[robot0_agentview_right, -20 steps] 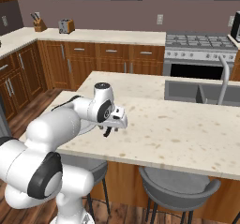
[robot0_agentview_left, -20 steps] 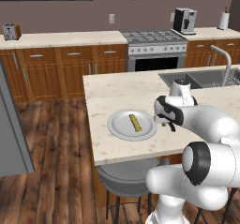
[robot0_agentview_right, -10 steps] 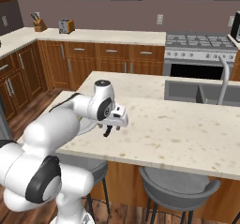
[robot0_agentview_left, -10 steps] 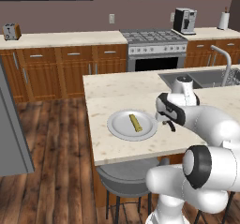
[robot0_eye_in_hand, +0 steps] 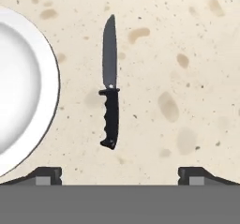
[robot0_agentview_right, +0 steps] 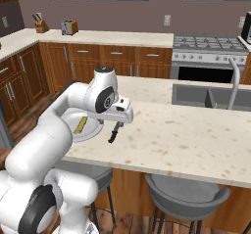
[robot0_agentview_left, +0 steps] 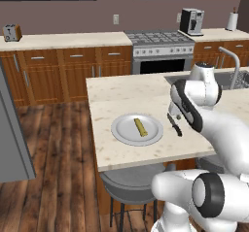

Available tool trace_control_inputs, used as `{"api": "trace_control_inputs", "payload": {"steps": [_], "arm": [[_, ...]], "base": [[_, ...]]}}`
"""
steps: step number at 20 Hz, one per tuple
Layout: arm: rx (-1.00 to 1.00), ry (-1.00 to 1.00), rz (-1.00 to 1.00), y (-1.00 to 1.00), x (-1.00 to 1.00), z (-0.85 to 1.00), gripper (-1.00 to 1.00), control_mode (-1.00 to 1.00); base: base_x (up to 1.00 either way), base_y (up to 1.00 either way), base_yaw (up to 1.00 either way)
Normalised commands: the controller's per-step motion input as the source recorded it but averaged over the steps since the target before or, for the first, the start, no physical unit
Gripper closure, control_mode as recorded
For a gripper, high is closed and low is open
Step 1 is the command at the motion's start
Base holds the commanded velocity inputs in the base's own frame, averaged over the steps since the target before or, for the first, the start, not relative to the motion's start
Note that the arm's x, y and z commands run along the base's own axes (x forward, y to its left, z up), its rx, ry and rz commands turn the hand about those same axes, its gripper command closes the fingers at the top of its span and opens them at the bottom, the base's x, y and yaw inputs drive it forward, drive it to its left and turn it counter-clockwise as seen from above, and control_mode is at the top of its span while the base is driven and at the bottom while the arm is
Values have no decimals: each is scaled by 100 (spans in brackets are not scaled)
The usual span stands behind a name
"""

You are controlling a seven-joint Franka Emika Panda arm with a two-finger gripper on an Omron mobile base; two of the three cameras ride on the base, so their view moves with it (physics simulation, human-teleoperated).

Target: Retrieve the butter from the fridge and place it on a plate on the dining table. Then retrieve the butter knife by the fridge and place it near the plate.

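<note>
— So where does the butter knife [robot0_eye_in_hand: 109, 87] sit?
— Flat on the dining table [robot0_agentview_left: 121, 105], just right of the plate [robot0_agentview_left: 124, 132] and not touching its rim. In the hand view the blade points away and the black handle lies nearer the camera.
— And the butter [robot0_agentview_left: 140, 126]?
— On the plate, a little right of its middle.
— Is the gripper [robot0_eye_in_hand: 120, 176] holding anything?
— No. Its two fingertips [robot0_eye_in_hand: 47, 175] stand wide apart above the table, with the knife lying free between them and beyond. The hand hangs over the knife, above the table's near left part.
</note>
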Motion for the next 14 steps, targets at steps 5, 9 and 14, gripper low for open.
{"api": "trace_control_inputs", "payload": {"steps": [5,9,14], "arm": [[1,0,0,1,-99,55,-100,-100],[-2,0,0,27,-97,29,-100,-100],[-12,0,0,50,-78,17,-100,-100]], "base": [[0,0,0],[0,0,0],[0,0,0]]}}
